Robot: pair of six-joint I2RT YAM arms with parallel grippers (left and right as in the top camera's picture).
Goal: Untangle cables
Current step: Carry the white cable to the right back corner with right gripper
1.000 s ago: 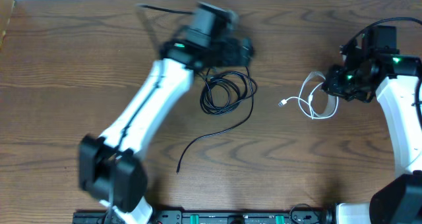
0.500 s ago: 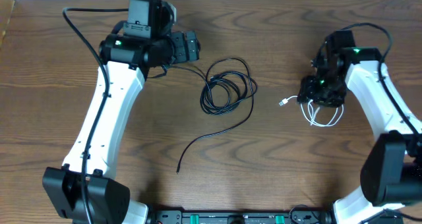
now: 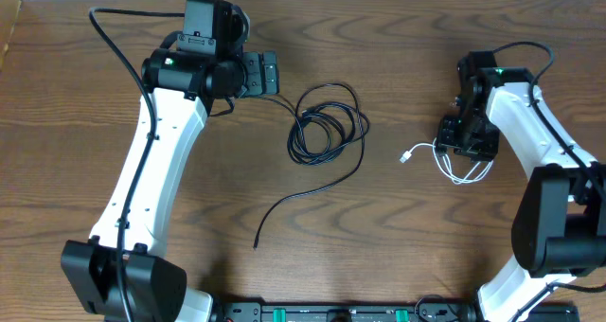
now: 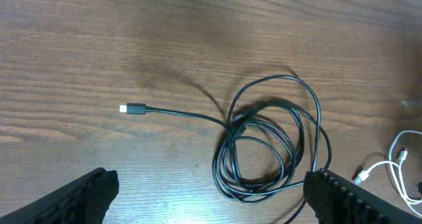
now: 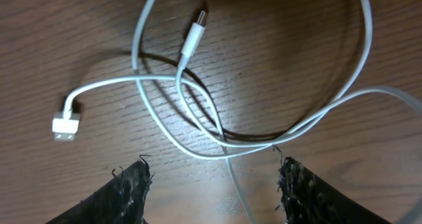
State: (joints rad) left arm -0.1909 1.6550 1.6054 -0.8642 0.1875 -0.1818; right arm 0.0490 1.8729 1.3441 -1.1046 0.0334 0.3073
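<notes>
The black cable (image 3: pixel 327 133) lies in a loose coil near the middle of the surface (image 3: pixel 57 170), a little toward the far edge. One long tail runs off the coil toward the near edge. On my left wrist feed its other end stretches out to a small plug (image 4: pixel 132 109) raised off the wood. The white cable (image 3: pixel 466 167) sits well apart from it, toward the right edge, in a few small overlapping loops. Its flat USB plug (image 5: pixel 65 126) points toward the black coil, and a slimmer plug (image 5: pixel 194 30) lies inside the loops. My right gripper (image 5: pixel 212 165) hangs open directly over the white loops, gripping nothing. My left gripper (image 4: pixel 211 176) is spread wide open near the far edge, beside the black coil, also empty.
</notes>
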